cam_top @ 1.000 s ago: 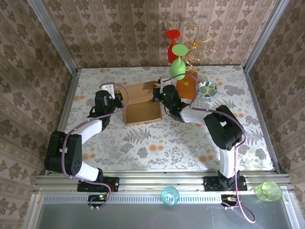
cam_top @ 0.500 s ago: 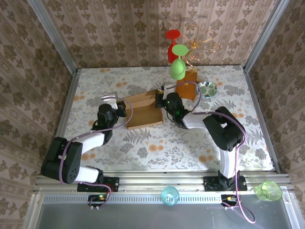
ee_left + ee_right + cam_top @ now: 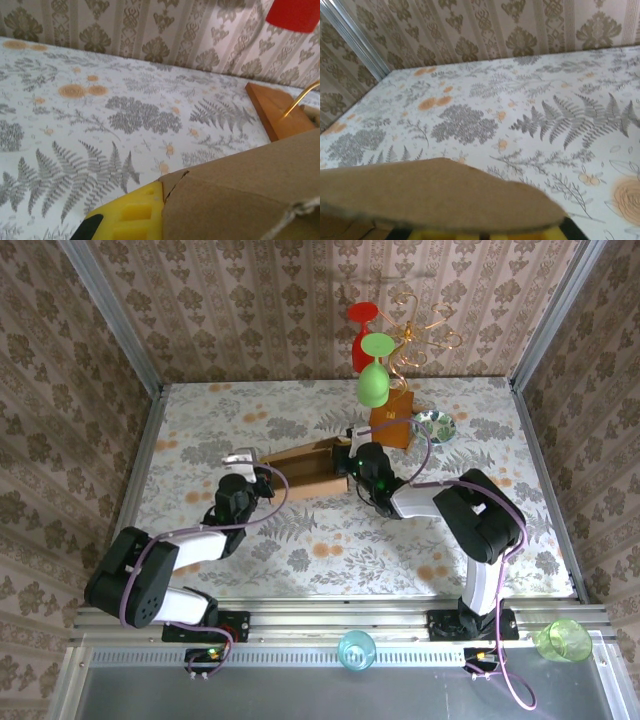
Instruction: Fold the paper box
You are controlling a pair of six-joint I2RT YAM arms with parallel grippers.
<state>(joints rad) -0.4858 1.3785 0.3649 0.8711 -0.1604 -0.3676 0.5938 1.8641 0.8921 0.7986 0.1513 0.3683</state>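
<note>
The paper box [image 3: 300,470], plain light-brown cardboard, sits on its base with its back panel raised in the middle of the table. It spans the gap between the two grippers. My left gripper [image 3: 258,478] is shut on its left end. In the left wrist view one yellow finger [image 3: 132,215] presses against the cardboard panel [image 3: 240,190], which hides the other finger. My right gripper [image 3: 350,468] holds the right end. In the right wrist view a rounded flap of the box [image 3: 435,190] lies across the yellow fingers, which stand close together under it.
Behind the box's right end a gold wire stand on a wooden block [image 3: 392,425] carries a green glass [image 3: 372,385] and a red glass [image 3: 362,335]. A small patterned dish [image 3: 436,426] sits right of it. A teal cup [image 3: 356,650] and a green cup [image 3: 563,640] rest on the front rail.
The box's raised back panel has swung forward over its base. Both grippers have moved toward the front with it, the left one the most.
</note>
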